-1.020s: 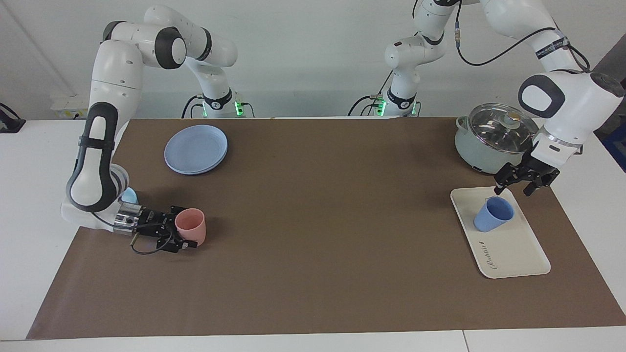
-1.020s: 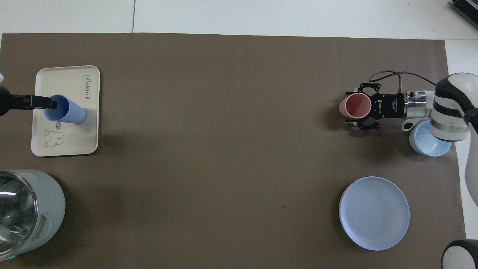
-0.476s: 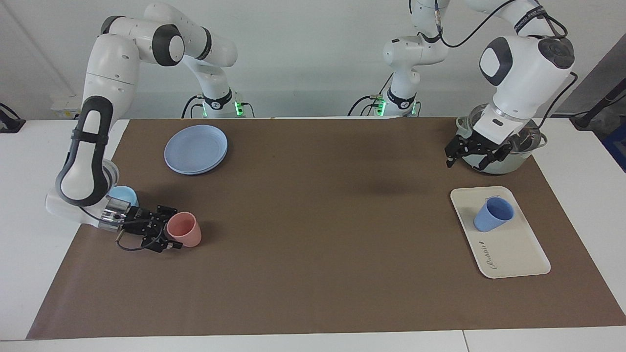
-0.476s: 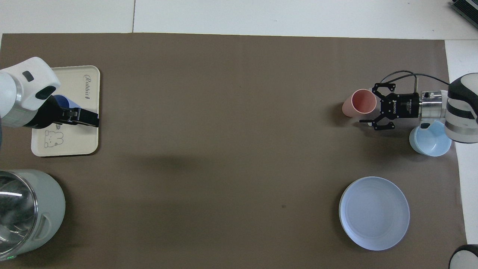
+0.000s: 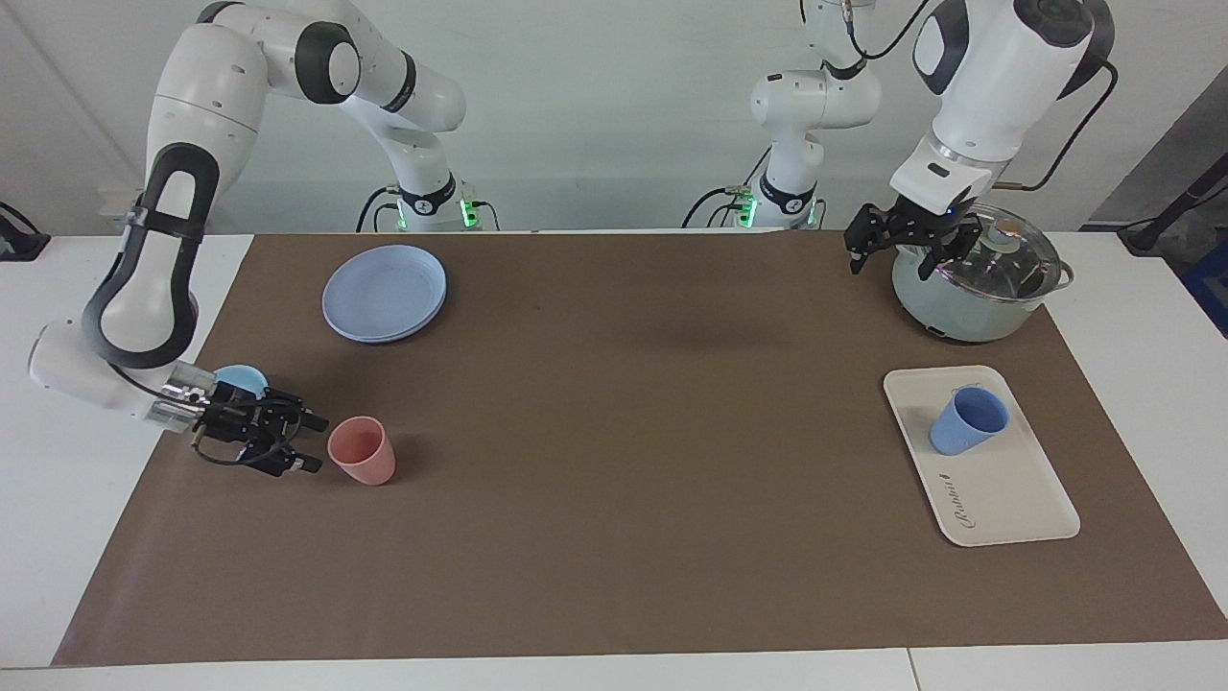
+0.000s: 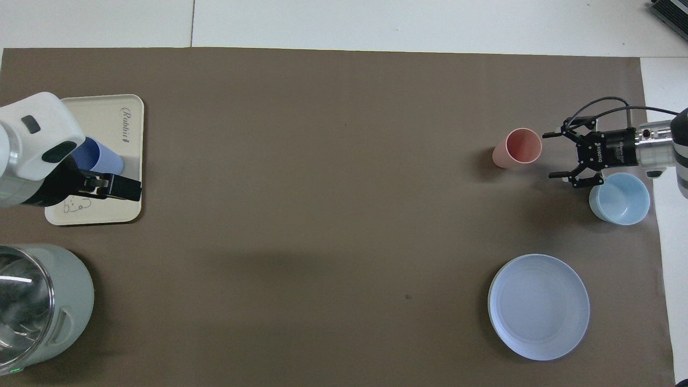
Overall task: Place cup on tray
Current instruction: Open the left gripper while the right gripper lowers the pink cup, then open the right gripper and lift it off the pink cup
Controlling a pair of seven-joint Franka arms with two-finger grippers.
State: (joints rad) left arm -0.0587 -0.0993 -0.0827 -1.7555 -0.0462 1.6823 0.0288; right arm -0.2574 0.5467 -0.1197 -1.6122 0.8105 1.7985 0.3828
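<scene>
The periwinkle-blue cup [image 5: 967, 420] stands upright on the cream-white tray [image 5: 1007, 499] at the left arm's end of the table. Nothing touches it. In the overhead view the cup [image 6: 99, 156] is partly covered by the left arm, and the tray [image 6: 110, 115] shows its script lettering. My left gripper [image 5: 887, 264] is open and empty, raised high above the table; in the overhead view the left gripper [image 6: 129, 188] is over the tray's nearer part. My right gripper [image 5: 315, 444] is open and empty, low beside the salmon-pink tumbler [image 5: 362, 451], apart from it.
A lidded grey-green pot [image 5: 974, 278] stands nearer to the robots than the tray. A light-blue bowl [image 5: 240, 379] sits by the right gripper [image 6: 556, 155]. A round blue plate [image 5: 384, 291] lies nearer to the robots than the pink tumbler [image 6: 517, 148].
My left gripper has risen away from the cup, which stays on the tray. My right gripper has let go of the pink tumbler and drawn back toward the right arm's end.
</scene>
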